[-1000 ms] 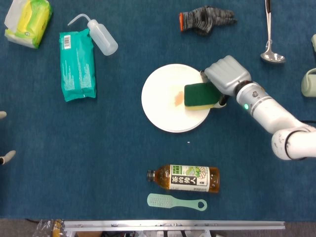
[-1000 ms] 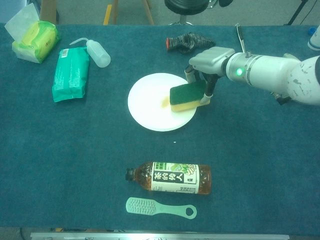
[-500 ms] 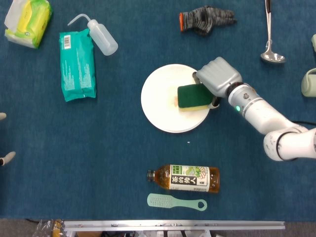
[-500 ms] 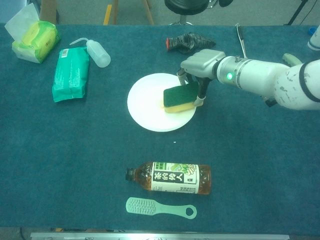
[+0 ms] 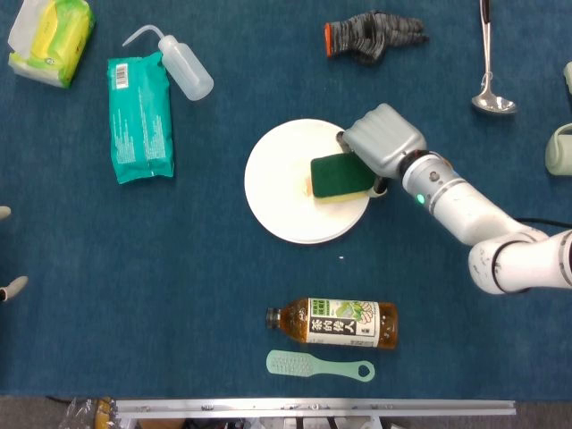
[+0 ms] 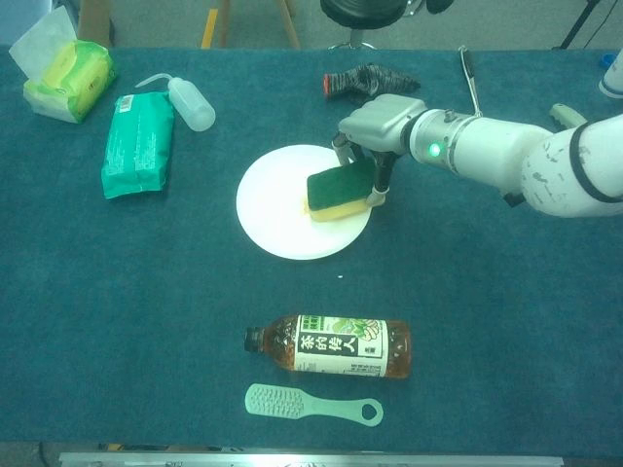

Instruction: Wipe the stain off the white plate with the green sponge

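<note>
Change since the earlier frames: the right hand (image 5: 382,143) and green sponge (image 5: 338,174) have moved leftward across the white plate (image 5: 281,192), and the plate itself has slid a little toward the left edge of the surface. The orange stain, plain a second ago beside the sponge, now shows only as a faint trace at the sponge's left edge.

Surface (image 5: 179,268): dark blue-green cloth covering.
- Far left corner: yellow-green tissue pack (image 5: 51,40).
- Beside it: teal wipes packet (image 5: 139,118), touching or just beside a clear squeeze bottle (image 5: 182,67).
- Far edge, centre: dark glove (image 5: 374,36).
- Far right: metal ladle (image 5: 490,71).
- Right edge: pale green cup (image 5: 560,149), partly cut off.
- Near edge, centre: tea bottle (image 5: 332,323) lying on its side; a mint brush (image 5: 317,365) lies just beside it, nearer the edge.

Room, chest view: chair base (image 6: 362,17) and wooden legs beyond the far edge.

Task items: plate at the middle of the surface. Sponge rests on the plate's right half, green face up, yellow layer beneath. Right hand grips the sponge at its right end, fingers reaching down on either side, palm above the plate's right rim.

Left hand (image 5: 7,250): only pale fingertips show at the left edge of the head view; whether it is wide or closed cannot be told.
</note>
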